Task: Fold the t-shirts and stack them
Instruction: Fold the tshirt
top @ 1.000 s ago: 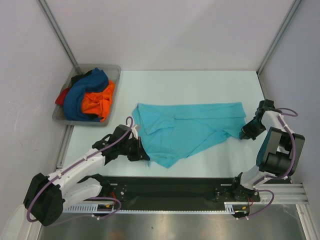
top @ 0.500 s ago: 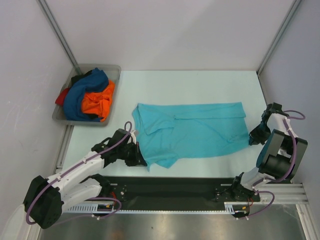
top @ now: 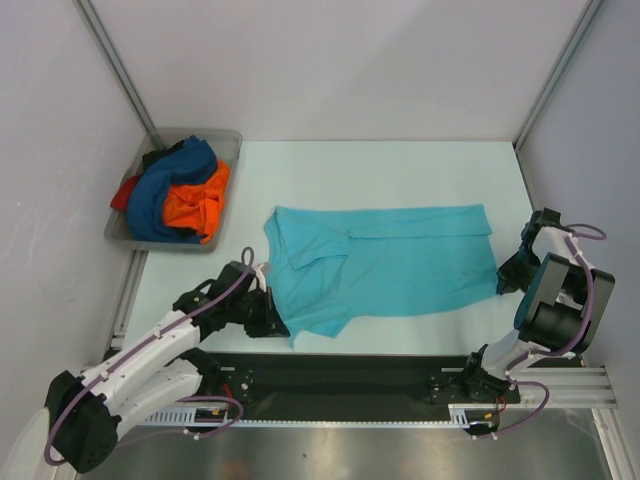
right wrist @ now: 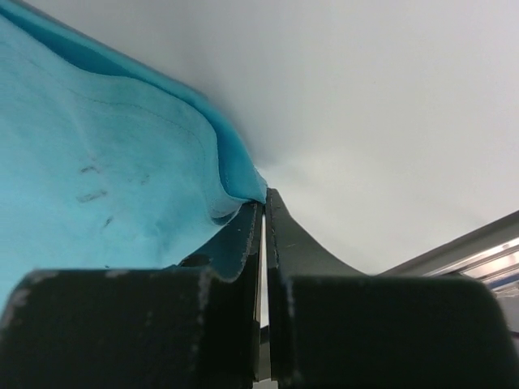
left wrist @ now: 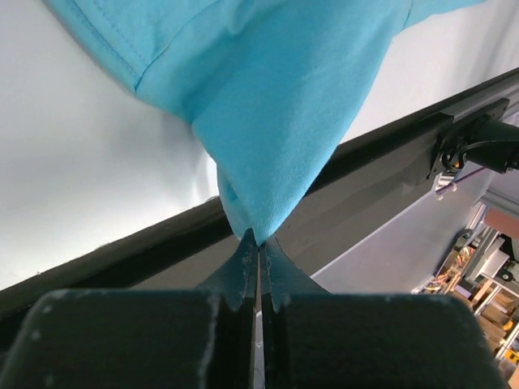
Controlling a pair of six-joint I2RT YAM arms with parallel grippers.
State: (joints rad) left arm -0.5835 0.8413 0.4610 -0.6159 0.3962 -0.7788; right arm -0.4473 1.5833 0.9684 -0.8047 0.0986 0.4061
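On table (top: 400, 170), turquoise t-shirt (top: 385, 265) — left gripper (left wrist: 259, 243) clamped on near corner, right gripper (right wrist: 263, 201) clamped on half-hidden edge.

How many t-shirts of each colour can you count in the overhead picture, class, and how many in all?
turquoise t-shirt: 1, on the table
dark blue t-shirt: 1, in the grey tray
orange t-shirt: 1, in the tray
red t-shirt: 1, in the tray
black t-shirt: 1, in the tray
Total: 5 in view; the heap may hide more.
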